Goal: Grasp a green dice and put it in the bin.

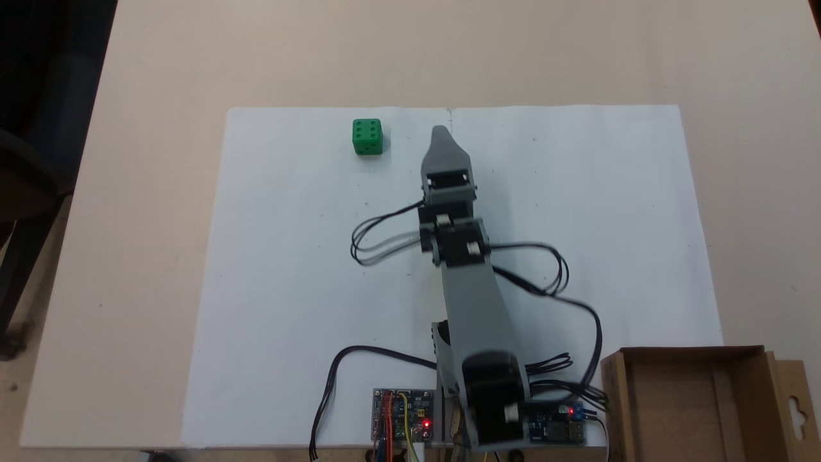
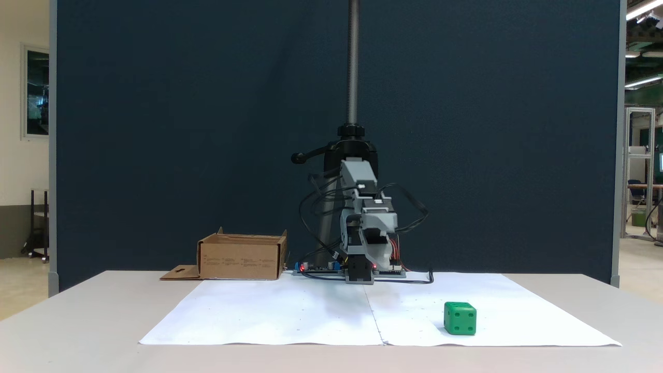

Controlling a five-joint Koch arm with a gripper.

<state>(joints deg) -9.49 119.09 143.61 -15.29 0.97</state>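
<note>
White paper (image 1: 288, 289) covers the middle of your pale table (image 1: 128, 192), and in both fixed views it looks like 2 sheets laid side by side with a seam between them. Behind the table you have a dark blue wall panel (image 2: 181, 129), with a bright room past its edges.

Look at your gripper (image 1: 441, 133) from above. It points away from the arm's base toward the far edge of the paper, and you see 1 grey tip coming to a point. I cannot tell if its jaws are together or apart, because they line up from above and the front view (image 2: 369, 247) is too small and dark there. It holds nothing that you can see, and it touches nothing.

Your green dice (image 1: 367, 136) sits on the paper, near the gripper tip but apart from it, to its left from above. From the front the dice (image 2: 460, 318) is at the right, close to the near edge of the paper.

Your cardboard box (image 1: 699, 404) is beside the arm's base, well apart from the dice. The picture edge cuts off its bottom part from above. Its flap with the hang-hole lies flat (image 2: 180, 272) on the table.

The arm (image 1: 474, 308) is a bit blurry from above. Black cables (image 1: 378, 237) loop out on both sides. 2 small circuit boards (image 1: 403, 416) with red lights sit by the base.
</note>
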